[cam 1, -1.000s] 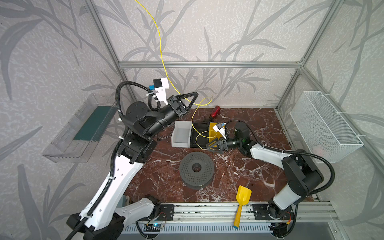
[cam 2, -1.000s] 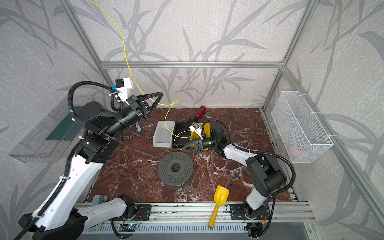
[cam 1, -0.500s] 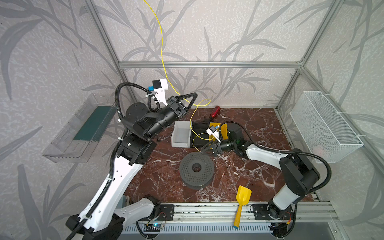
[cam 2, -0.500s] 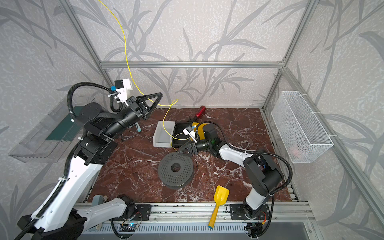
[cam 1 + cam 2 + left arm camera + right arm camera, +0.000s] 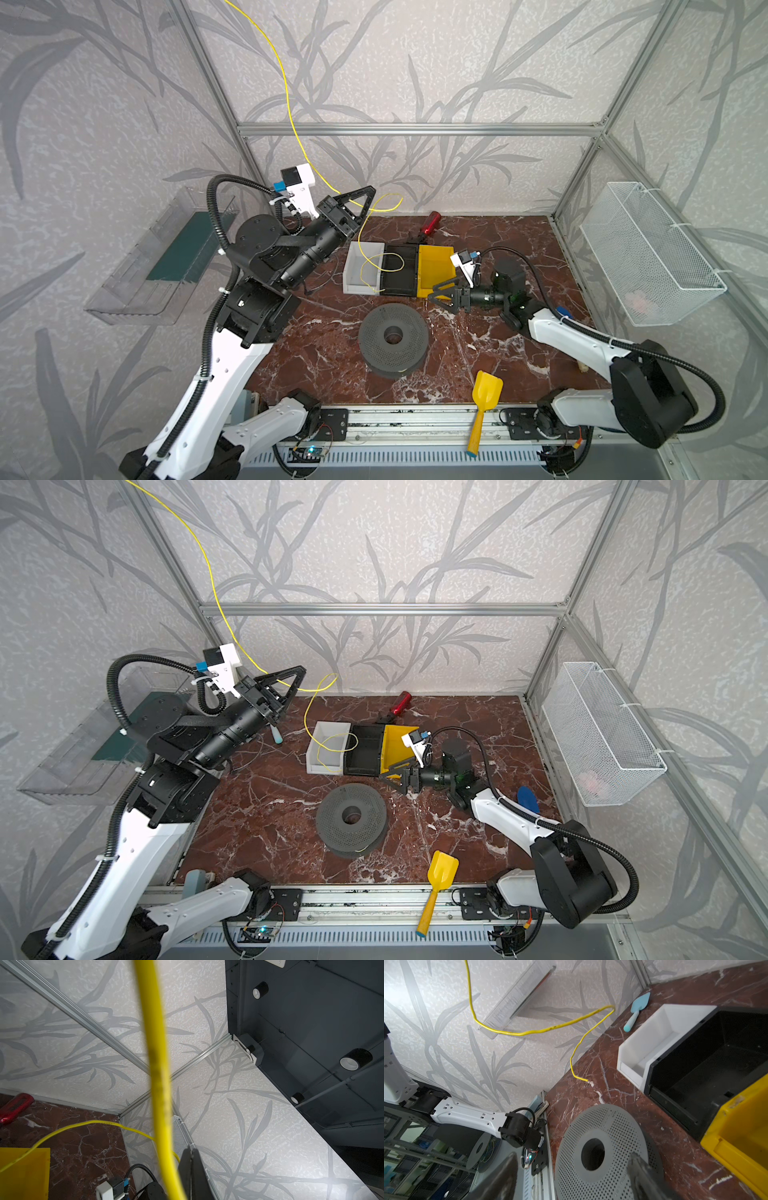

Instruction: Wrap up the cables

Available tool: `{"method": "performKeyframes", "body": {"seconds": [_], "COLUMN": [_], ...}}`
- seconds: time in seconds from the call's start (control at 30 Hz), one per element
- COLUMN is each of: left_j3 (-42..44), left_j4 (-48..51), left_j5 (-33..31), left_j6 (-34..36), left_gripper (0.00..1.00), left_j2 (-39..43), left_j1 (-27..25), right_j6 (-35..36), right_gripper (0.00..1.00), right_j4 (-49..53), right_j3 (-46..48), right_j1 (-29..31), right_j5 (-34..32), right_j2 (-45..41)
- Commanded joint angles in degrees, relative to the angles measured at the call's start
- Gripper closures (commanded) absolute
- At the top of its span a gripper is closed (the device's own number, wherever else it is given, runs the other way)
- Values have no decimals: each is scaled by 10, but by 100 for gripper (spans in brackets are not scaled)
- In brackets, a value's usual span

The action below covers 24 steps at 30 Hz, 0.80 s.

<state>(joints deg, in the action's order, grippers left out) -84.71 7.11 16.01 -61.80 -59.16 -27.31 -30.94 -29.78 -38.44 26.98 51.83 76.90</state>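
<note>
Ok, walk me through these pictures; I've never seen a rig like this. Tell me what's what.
The machine is two robot arms, a left arm and a right arm, at a marble table in a walled booth. Both top views look down on the whole scene; the other two pictures come from cameras on the arms' wrists. On the table are a grey perforated spool, a white bin, a black bin and a yellow bin in a row, a yellow scoop at the front edge and a red-handled tool. The raised left claw is shut on the thin yellow cable, whose loose end hangs down near the white bin. The right claw is open and empty, low beside the spool.
</note>
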Motion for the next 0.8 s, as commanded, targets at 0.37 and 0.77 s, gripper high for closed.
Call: {"method": "performKeyframes", "body": {"seconds": [0.37,0.77], "left_j3": [96,14], "left_j4": [9,-9], "left_j5": [-255,-263], "left_j6": [-84,-96], "left_gripper": [100,100], "left_j2": [54,-20], "left_j1": [-24,-49], "right_j6": [-217,-217], "right_gripper": [12,11], "right_j4": [-351,-401], "right_j3": [157,165], "right_j1": [57,142], "right_j5": [-268,-354], "right_j2": [6,51]}}
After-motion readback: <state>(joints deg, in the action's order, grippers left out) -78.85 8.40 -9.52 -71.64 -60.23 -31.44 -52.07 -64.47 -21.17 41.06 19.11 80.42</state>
